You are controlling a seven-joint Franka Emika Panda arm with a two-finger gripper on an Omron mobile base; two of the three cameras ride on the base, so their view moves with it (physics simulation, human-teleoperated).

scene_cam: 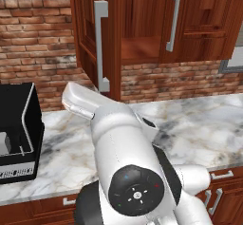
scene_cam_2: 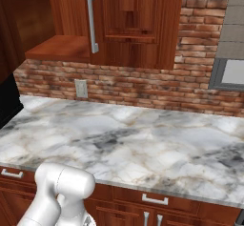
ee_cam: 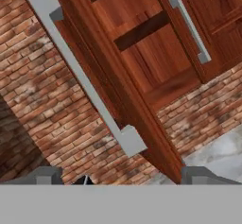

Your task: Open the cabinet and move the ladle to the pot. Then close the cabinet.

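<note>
1. The cabinet point(scene_cam: 142, 24) hangs on the brick wall point(scene_cam: 33, 34) above the desk point(scene_cam: 199, 124). In the left base view it is at 12 o'clock.
2. Its left door point(scene_cam: 90, 34) is swung out toward the robot. Its right door point(scene_cam: 190, 20) looks shut.
3. The left door's long silver handle point(ee_cam: 80, 76) runs from 10 o'clock down to the middle of the hand view. The right door's handle point(ee_cam: 190, 27) sits at 1 o'clock there.
4. The gripper point(ee_cam: 120, 176) points at the open door's edge. Its two fingers point(ee_cam: 45, 176) are spread wide apart and hold nothing.
5. Inside the cabinet a wooden shelf point(scene_cam: 140, 48) shows. No ladle can be made out on the part that is seen.
6. The door is probably stiff and a bit heavy, and it turns on hinges. The silver bar is likely smooth and slippery, so a grip near its middle or lower end seems best.
7. A ladle would likely be light and hard, and its thin stem would be the best place to pinch.
8. The desk is smooth grey and white marble, flat and hard. A black box point(scene_cam: 16, 134) sits at 9 o'clock in the left base view.
9. A wall socket point(scene_cam_2: 81, 88) is on the bricks at 10 o'clock in the right base view.
</note>
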